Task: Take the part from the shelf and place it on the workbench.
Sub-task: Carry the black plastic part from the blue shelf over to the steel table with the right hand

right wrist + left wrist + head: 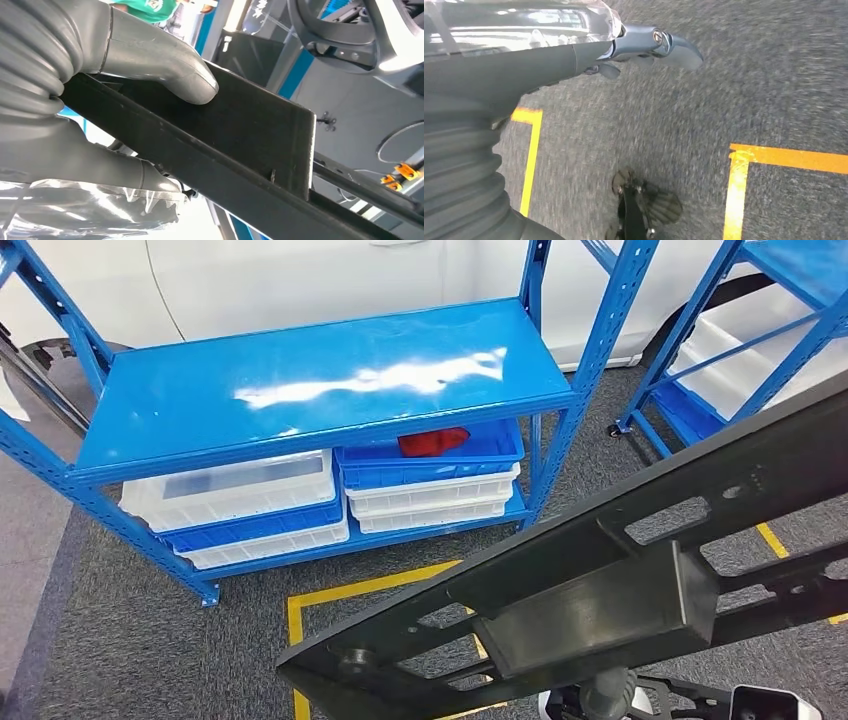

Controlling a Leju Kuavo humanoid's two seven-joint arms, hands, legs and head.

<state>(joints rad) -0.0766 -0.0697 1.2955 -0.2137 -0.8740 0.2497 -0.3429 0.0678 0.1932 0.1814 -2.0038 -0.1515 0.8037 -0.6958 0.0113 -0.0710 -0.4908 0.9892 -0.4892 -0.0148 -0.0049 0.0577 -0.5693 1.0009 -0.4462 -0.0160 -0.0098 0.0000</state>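
Carrying the long black perforated plastic frame part well probably meant keeping it level and clear of the blue metal shelf uprights. The right robot hand clamped its boxy middle, thumb pressed on top. The left robot hand hung over the carpet, apparently empty, though I couldn't tell its spread.

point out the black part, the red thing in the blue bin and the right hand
black part (600, 600), head view, on its raised box section
red thing (432, 442), head view, its middle
right hand (150, 60), right wrist view, on the thumb
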